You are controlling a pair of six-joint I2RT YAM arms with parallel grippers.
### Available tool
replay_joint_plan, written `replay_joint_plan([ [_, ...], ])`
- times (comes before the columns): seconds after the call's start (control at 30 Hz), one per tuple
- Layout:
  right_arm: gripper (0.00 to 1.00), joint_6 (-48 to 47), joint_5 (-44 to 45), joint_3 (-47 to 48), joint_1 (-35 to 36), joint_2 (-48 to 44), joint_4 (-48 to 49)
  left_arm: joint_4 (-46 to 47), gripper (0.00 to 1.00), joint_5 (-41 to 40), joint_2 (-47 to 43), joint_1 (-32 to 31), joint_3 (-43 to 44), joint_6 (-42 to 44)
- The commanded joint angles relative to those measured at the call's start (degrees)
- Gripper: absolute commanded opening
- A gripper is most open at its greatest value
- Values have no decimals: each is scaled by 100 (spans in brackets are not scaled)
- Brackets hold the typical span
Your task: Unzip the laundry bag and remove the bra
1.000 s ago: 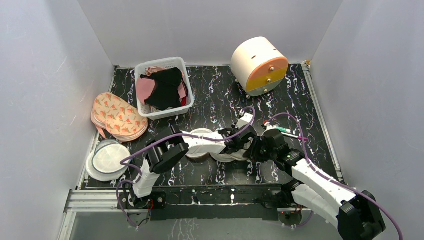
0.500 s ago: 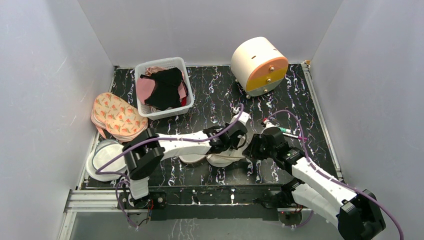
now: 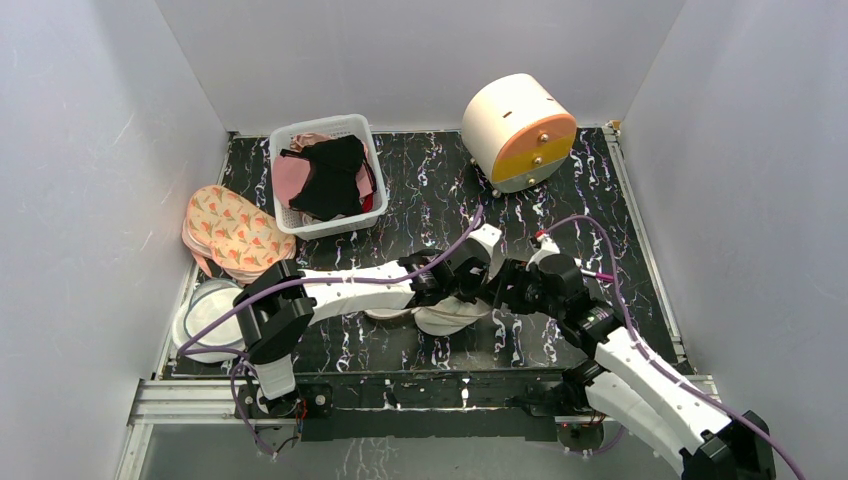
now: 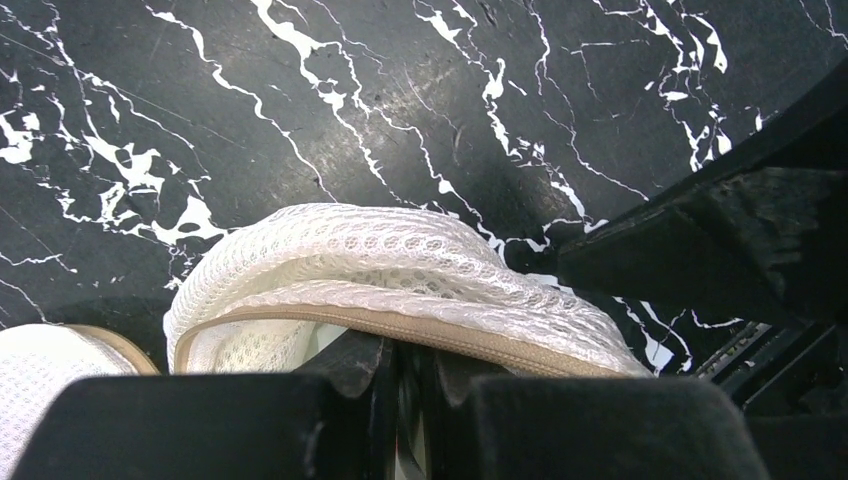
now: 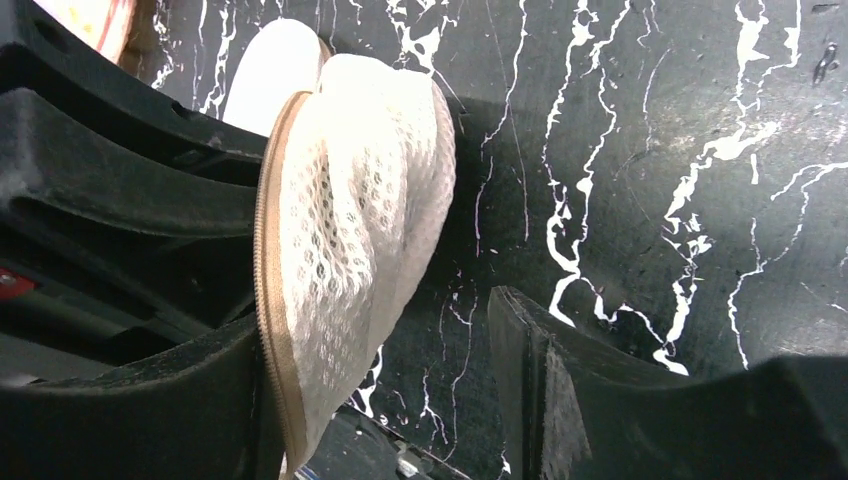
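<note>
The left gripper (image 4: 410, 362) has clamped shut on the bag (image 3: 445, 316), pinching its zipper edge. The bag lies on the table (image 3: 560, 190) between the arms. The right gripper (image 5: 400, 370) has just let go and its jaws stand apart beside the mesh. It is probably free to take the zipper pull. The bra is not visible.

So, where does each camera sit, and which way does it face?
Top external: high behind the bases, facing down at the black marbled table; left arm, right arm.
Left wrist: on that arm, facing the white mesh laundry bag; shut left hand.
Right wrist: on that arm, facing the bag; open right hand.
Shared: all show bag, table.
</note>
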Motion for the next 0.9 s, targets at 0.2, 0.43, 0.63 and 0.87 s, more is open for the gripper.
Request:
replay_joint_plan([
  [0.2, 44, -66, 289, 368, 14, 564, 528, -47, 0, 505, -321, 15, -98, -63],
  [0.43, 21, 0, 892, 290, 14, 804, 498, 120, 0, 556, -872, 15, -563, 327],
  [0.63, 17, -41, 464, 128, 14, 1026, 670, 538, 0, 582, -1417, 15, -1008, 611],
  [0.87, 16, -104, -202, 6, 31, 972, 922, 709, 0, 270, -1458, 15, -881, 582],
])
